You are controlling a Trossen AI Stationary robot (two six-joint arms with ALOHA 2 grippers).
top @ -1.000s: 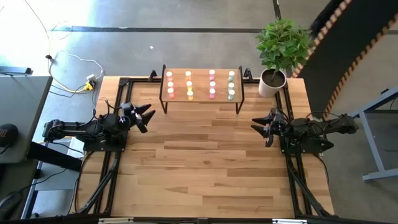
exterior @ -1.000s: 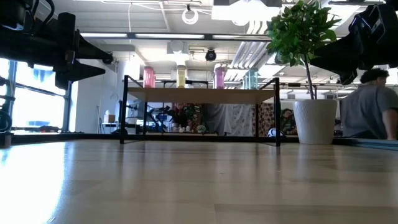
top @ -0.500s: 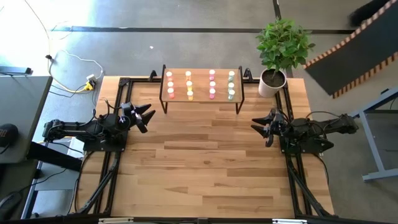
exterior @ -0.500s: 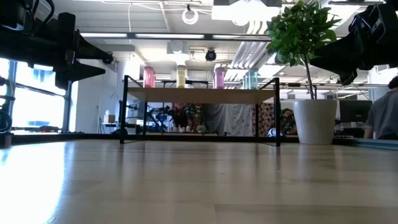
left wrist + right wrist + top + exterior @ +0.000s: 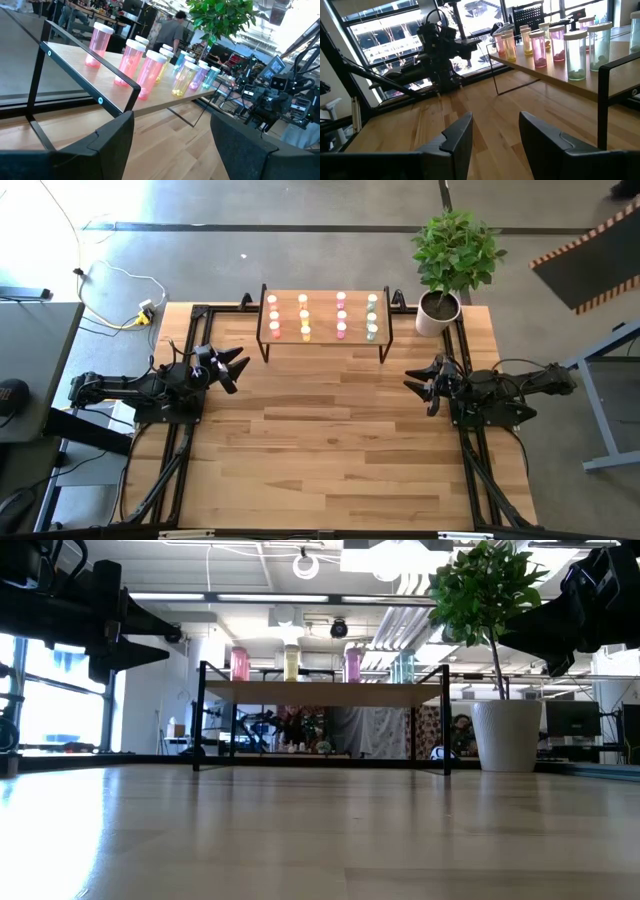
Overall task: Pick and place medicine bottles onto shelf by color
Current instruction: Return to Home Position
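On shelf (image 5: 322, 315), medicine bottles (image 5: 303, 317) in four columns; left gripper (image 5: 170, 119), right gripper (image 5: 495, 117) fingers part open, empty.

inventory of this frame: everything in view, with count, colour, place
red-orange bottles: 3, leftmost column on the shelf
yellow bottles: 3, second column
pink bottles: 3, third column
pale green bottles: 3, rightmost column
shelf: 1, light wood on black legs, far middle of the table
table: 1, wood, black frame
potted plant: 1, green in a white pot, far right corner beside the shelf
cable: 1, white with a yellow plug, on the floor beyond the far left corner
person: 1, grey top, in the room behind the shelf
left gripper: 1, dark, open, empty, left side of the table
right gripper: 1, dark, open, empty, right side
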